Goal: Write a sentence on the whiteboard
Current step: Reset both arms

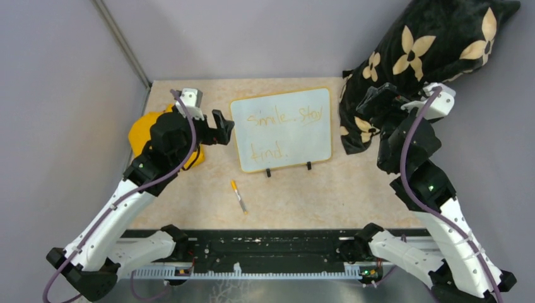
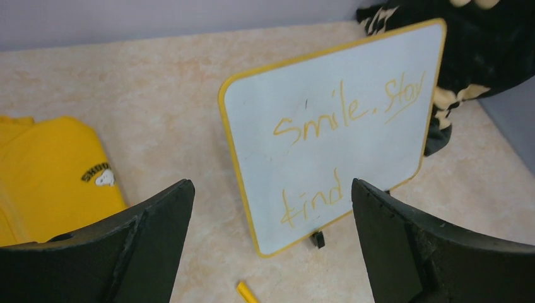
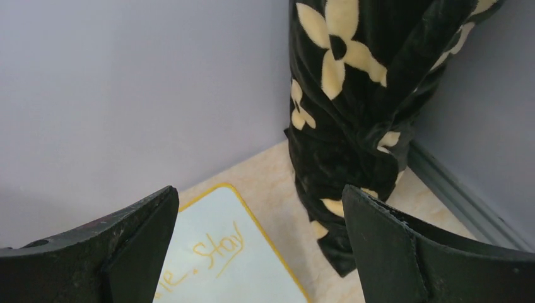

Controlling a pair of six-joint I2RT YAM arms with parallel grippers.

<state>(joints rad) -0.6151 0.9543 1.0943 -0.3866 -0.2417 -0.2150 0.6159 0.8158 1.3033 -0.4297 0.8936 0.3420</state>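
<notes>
The small glossy white whiteboard with a thin orange-yellow frame [image 1: 281, 129] leans on two black feet mid-worktop [image 1: 353, 183] and carries the thin orange handwritten sentence [image 1: 285, 117]. It looks light, stiff and slick, likely to tip or slide under pressure; the frame's side edge seems the safest hold. A slim yellow marker [image 1: 238, 196] lies apart before it. A yellow cloth [image 1: 140, 134] sits left, and a black velvety cushion with cream flowers [image 1: 429, 44] crowds the right edge. The left pincer [image 2: 271, 202] and right pincer [image 3: 258, 214] stand apart, empty.

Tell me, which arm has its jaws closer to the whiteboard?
Left. The left arm's open jaws sit beside the whiteboard's left edge; the right arm is farther off to its right, by the black flowered cushion.
</notes>
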